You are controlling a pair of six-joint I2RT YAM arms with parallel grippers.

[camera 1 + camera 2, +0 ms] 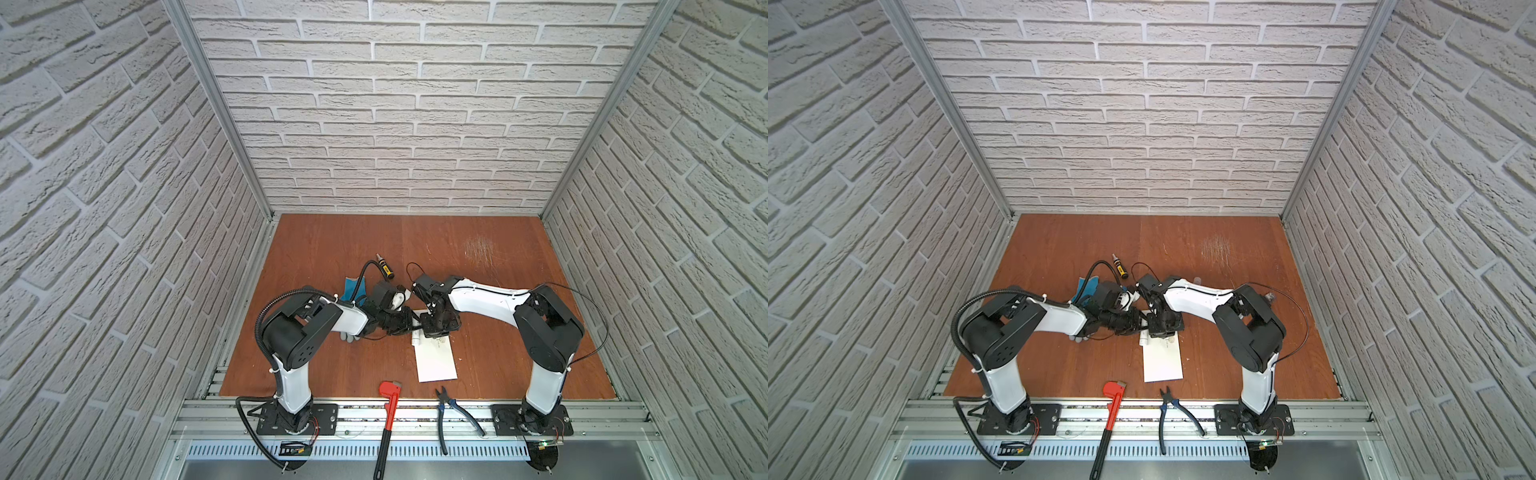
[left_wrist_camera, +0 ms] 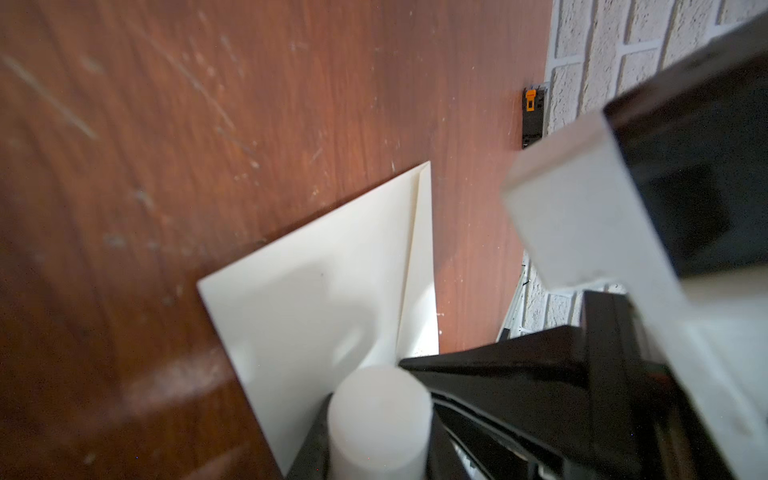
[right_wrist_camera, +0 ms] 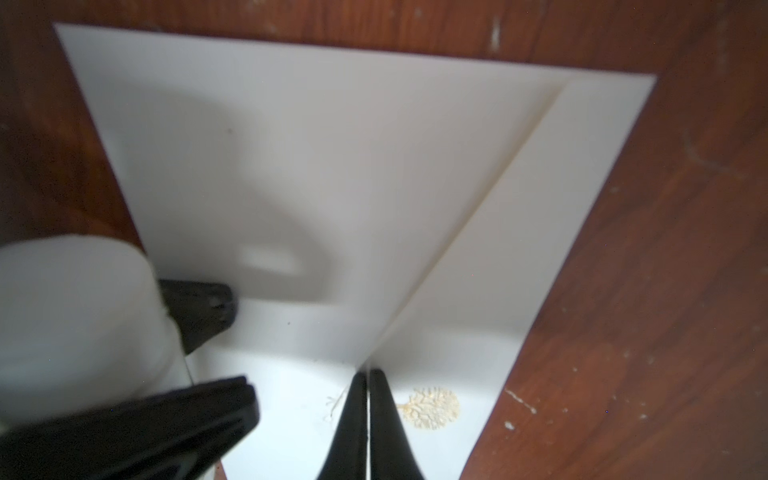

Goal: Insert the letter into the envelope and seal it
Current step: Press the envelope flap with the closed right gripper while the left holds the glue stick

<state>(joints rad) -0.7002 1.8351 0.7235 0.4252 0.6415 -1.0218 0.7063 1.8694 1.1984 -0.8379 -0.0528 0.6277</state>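
Poising closed right fingers at the flap tip of the envelope, flat on the desk, long axis running toward its front edge; gripping a white cylinder in left fingers alongside; letter unseen.

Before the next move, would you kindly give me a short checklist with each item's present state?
1. Letter inside the envelope: cannot tell; no pink card shows.
2. Envelope flat on the table: ok.
3. Right gripper shut at the flap edge: ok; whether it pinches paper, cannot tell.
4. Left gripper closed on the white cylinder: ok.
5. Envelope sealed: cannot tell.
6. Pipe wrench and pliers apart from the envelope: ok.
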